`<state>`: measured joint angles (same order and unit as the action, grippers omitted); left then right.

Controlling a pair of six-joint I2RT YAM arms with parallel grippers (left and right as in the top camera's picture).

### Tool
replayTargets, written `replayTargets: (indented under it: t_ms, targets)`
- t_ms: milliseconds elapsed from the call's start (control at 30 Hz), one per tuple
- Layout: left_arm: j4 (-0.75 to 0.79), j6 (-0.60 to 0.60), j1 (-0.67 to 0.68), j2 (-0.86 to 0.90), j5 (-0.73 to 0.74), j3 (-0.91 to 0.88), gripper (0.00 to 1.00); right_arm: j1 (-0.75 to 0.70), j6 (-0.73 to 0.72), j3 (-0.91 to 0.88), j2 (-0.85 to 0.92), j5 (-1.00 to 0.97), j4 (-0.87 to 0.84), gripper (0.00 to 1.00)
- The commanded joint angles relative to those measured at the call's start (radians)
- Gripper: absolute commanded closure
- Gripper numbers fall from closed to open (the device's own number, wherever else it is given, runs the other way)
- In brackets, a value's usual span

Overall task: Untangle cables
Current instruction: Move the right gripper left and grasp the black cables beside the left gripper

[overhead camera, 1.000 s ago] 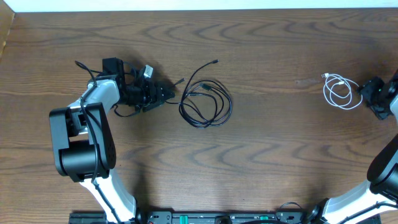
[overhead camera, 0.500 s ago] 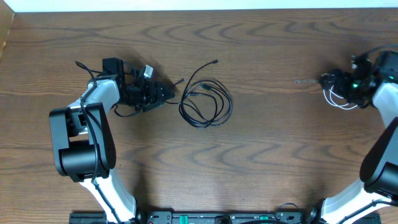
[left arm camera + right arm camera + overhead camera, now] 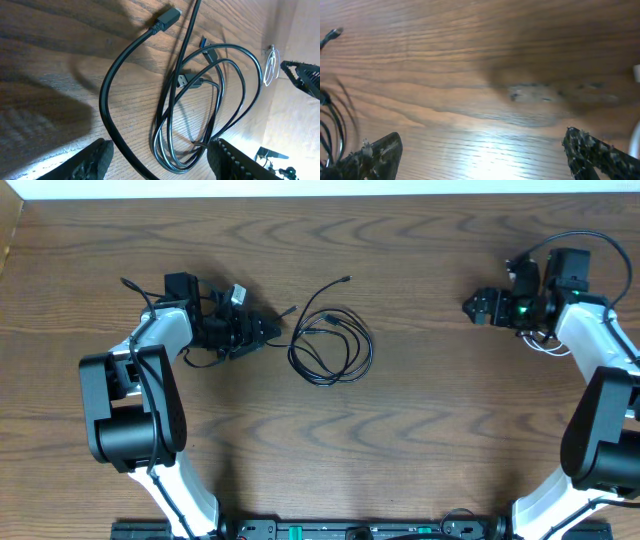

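Two thin black cables lie looped together mid-table as a coil [image 3: 330,345] [image 3: 215,100]. One of these cables [image 3: 112,95], plug end up [image 3: 167,17], runs down between the fingers of my left gripper [image 3: 268,328] [image 3: 160,167]. That gripper is open just left of the coil, its pads apart from the cable. The white cable [image 3: 540,343] [image 3: 270,65] lies at the right, mostly hidden under my right arm. My right gripper [image 3: 476,308] [image 3: 482,155] is wide open to its left, with only bare wood between its fingers.
Thick black robot wires [image 3: 135,288] trail behind the left arm at the far left. The table's back edge [image 3: 320,194] runs along the top. Bare wood table [image 3: 430,400] separates the coil and the right gripper.
My right arm swung from the table's right edge up and left, over the white cable, and its jaws opened wider. The left arm and the black cables have not moved.
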<state>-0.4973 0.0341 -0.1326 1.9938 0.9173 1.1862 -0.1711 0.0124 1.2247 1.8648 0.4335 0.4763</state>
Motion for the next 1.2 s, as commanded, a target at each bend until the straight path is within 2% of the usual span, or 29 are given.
replayTargets:
  t_ms: [0, 667, 1033, 1167]
  targets:
    - [-0.002, 0.009, 0.000, -0.016, 0.005, -0.004, 0.35, 0.050, 0.007, 0.004, -0.018, 0.014, 0.007, 0.01]
    - [0.006, 0.009, 0.000, -0.016, 0.005, -0.004, 0.35, 0.357, -0.124, 0.003, -0.017, 0.013, -0.138, 0.01]
    - [0.010, 0.009, 0.000, -0.016, 0.004, -0.004, 0.35, 0.465, -0.124, 0.003, -0.014, 0.002, -0.088, 0.01]
    - [0.009, 0.041, 0.000, -0.016, -0.065, -0.004, 0.35, 0.481, -0.151, 0.003, -0.013, -0.024, -0.125, 0.01]
